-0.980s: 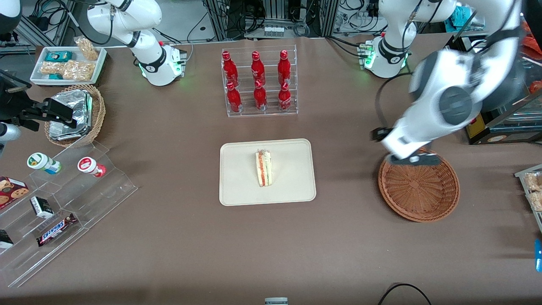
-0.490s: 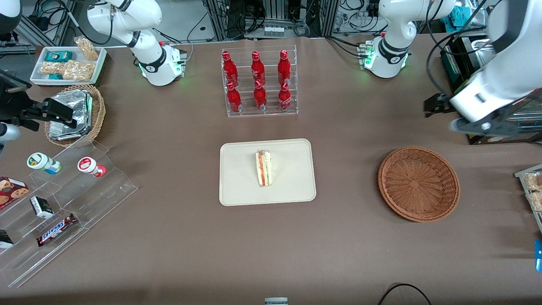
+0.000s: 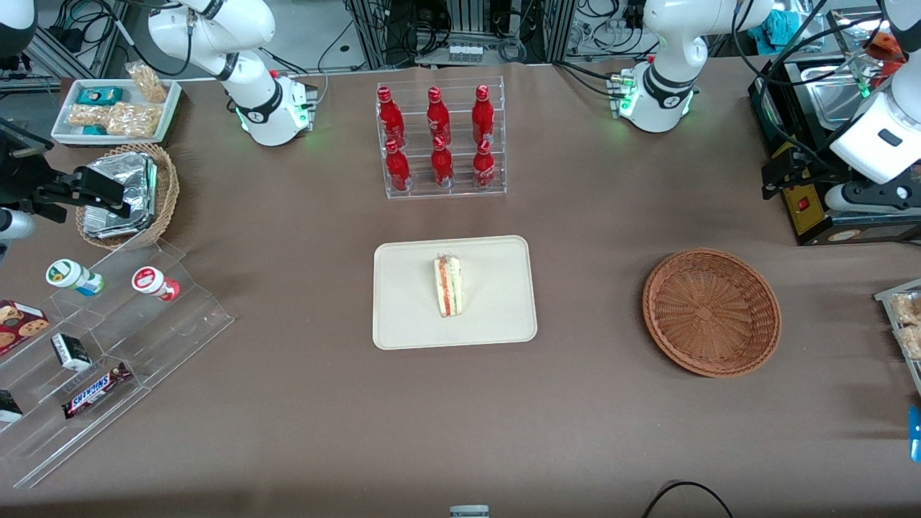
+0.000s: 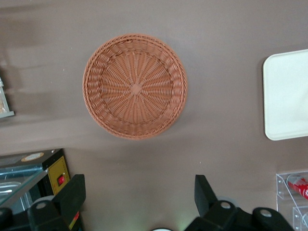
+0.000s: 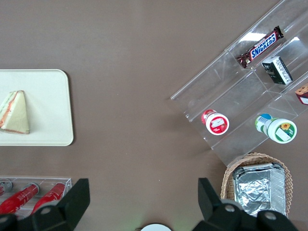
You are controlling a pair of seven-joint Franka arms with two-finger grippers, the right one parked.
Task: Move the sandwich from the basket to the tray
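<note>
Sandwich (image 3: 448,286) lying on tray (image 3: 403,324), mid tabletop; basket (image 3: 711,311) holds nothing. Gripper (image 4: 139,199) high up, behind and right of basket, fingers spread apart, nothing between them. Placing looks done; next move, I'd judge, only parking arm clear

Bright, even light falls from above. The gripper (image 4: 139,202) hangs high over the table and looks sharp. Soft shadows lie at 6 o'clock of the basket (image 3: 711,312). Nothing looks blurry.
</note>
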